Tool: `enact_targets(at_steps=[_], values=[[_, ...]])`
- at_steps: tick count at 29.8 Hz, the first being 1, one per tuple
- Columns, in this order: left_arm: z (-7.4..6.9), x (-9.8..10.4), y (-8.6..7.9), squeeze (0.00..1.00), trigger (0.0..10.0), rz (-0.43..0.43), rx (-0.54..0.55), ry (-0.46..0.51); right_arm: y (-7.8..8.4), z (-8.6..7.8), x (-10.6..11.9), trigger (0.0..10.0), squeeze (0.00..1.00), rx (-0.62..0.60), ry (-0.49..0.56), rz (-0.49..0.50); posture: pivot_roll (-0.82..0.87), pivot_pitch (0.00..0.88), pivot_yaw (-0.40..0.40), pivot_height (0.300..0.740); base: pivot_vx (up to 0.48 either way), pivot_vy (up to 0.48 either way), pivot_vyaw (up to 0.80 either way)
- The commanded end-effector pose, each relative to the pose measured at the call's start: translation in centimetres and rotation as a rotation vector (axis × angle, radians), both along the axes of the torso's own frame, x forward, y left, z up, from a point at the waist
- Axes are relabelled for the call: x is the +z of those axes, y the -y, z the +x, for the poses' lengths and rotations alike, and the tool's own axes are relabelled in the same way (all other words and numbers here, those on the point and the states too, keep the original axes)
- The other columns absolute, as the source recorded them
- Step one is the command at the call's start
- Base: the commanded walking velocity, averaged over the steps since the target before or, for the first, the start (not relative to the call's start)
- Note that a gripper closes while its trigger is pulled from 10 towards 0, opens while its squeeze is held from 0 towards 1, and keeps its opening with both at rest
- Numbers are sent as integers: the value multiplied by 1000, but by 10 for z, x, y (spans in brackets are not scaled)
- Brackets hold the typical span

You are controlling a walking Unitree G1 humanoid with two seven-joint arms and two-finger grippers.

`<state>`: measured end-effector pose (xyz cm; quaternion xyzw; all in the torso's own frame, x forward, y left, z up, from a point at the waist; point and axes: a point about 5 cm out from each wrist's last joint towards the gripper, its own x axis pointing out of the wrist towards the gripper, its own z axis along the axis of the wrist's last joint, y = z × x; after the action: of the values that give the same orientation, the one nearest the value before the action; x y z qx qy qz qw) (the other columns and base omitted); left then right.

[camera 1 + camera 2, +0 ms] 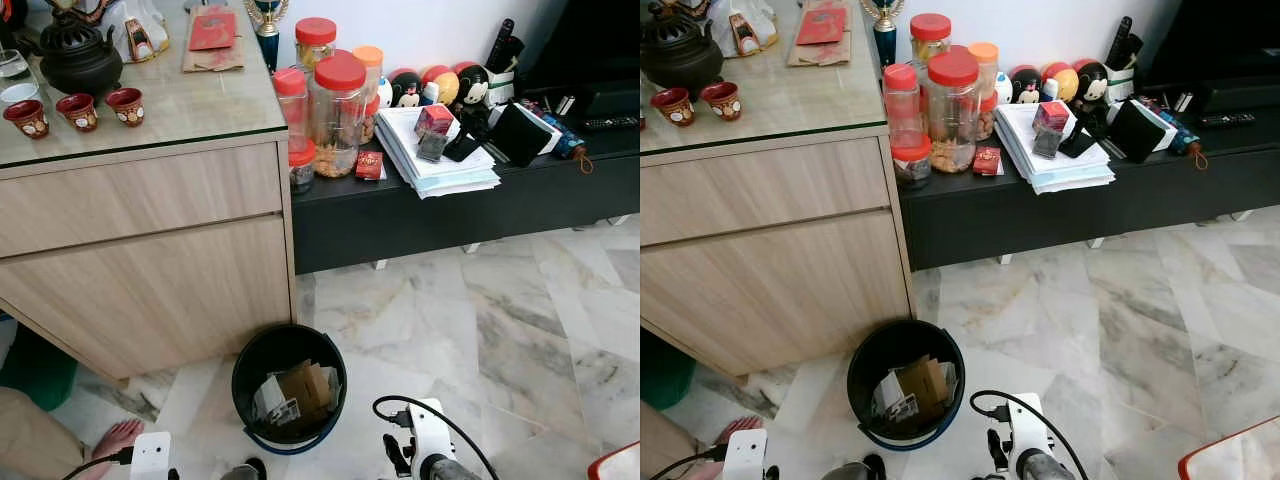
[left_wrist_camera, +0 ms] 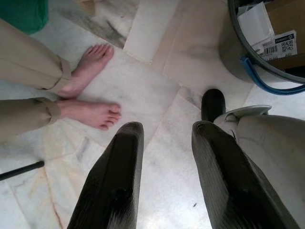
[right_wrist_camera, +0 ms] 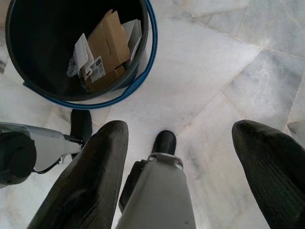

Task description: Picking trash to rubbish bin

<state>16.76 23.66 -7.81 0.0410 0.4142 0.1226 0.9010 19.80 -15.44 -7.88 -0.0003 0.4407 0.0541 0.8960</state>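
One black rubbish bin sitting on marble floor, holding at least one cardboard box plus some paper scraps. Three small red cups standing on glass-topped surface, beside one dark teapot. Several red-lidded jars crowding low black shelf. One paper stack lying there. Two bare feet showing near left tool.

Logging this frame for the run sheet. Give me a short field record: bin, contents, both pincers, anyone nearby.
bin: round black plastic rubbish bin with a blue handle, on the marble floor beside the wooden cabinet
contents: brown cardboard pieces and white paper
left pincer: open, empty, above the floor
right pincer: open, empty, near the bin
person: bare feet close to the left pincer
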Motion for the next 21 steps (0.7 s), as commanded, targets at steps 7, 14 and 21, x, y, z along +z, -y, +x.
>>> enact_targets(at_steps=[7,14,21], values=[[-9,-5,0,0,10000,-12,19,-33,-2,-6,-3,10000,0,1,-25,10,123,127,-30,740,-277,0,0],[-10,-5,1,0,10000,-15,23,-35,-2,-6,-3,10000,0,3,-24,12,121,131,-33,740,-275,0,0],[-10,-5,2,0,10000,-16,24,-33,-2,-6,-3,10000,0,11,-24,11,122,136,-36,740,-276,0,0]])
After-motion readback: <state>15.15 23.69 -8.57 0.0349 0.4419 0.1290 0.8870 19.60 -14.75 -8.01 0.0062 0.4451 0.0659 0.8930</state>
